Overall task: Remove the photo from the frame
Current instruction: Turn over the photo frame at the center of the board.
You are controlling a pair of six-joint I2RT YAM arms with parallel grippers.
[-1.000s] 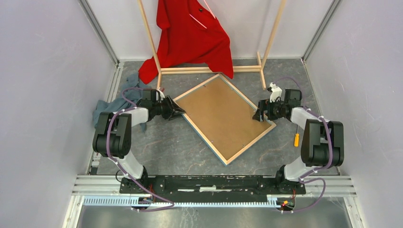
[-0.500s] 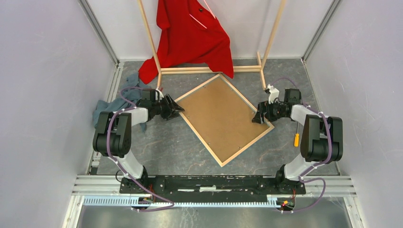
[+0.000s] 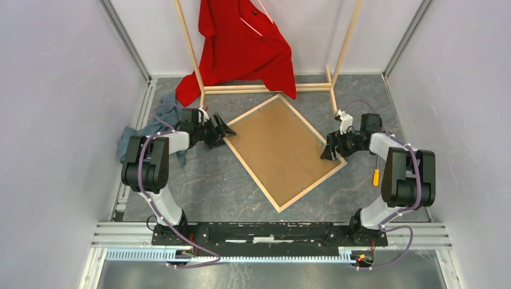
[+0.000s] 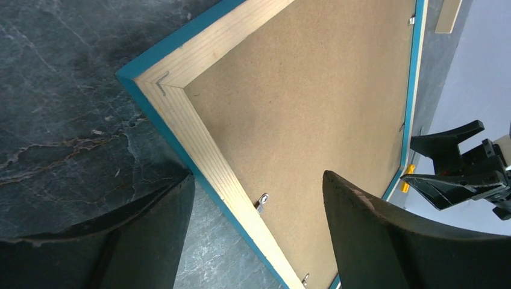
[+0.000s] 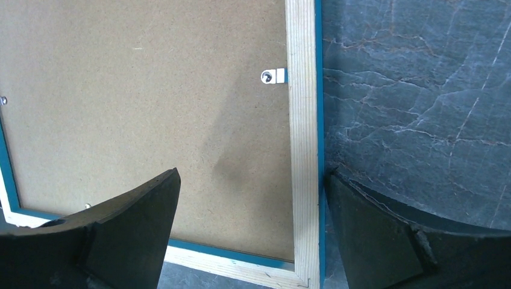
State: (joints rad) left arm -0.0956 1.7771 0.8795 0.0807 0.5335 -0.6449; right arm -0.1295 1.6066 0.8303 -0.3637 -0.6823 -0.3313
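Note:
The frame [image 3: 251, 175] lies face down on the table, pale wood rails up, with the brown backing board [image 3: 283, 147] filling it. The photo is hidden under the board. My left gripper [image 3: 226, 132] is open near the frame's left corner. In the left wrist view its fingers straddle the wood rail [image 4: 199, 150], one over the table and one over the board [image 4: 313, 102]. My right gripper [image 3: 330, 153] is open at the right corner. There one finger is over the board [image 5: 150, 90] and the other is outside the rail [image 5: 303, 120]. Neither holds anything.
Small metal clips [image 4: 262, 200] [image 5: 272, 76] pin the board to the rails. A wooden clothes rack [image 3: 265, 88] with a red garment [image 3: 244, 45] stands just behind the frame. A blue-grey cloth [image 3: 135, 135] lies at the left, and an orange-handled screwdriver [image 3: 376, 176] at the right.
The left gripper has opened wider and shifted up onto the frame's left corner. The frame has slid slightly left. The right gripper stayed open, following the right corner.

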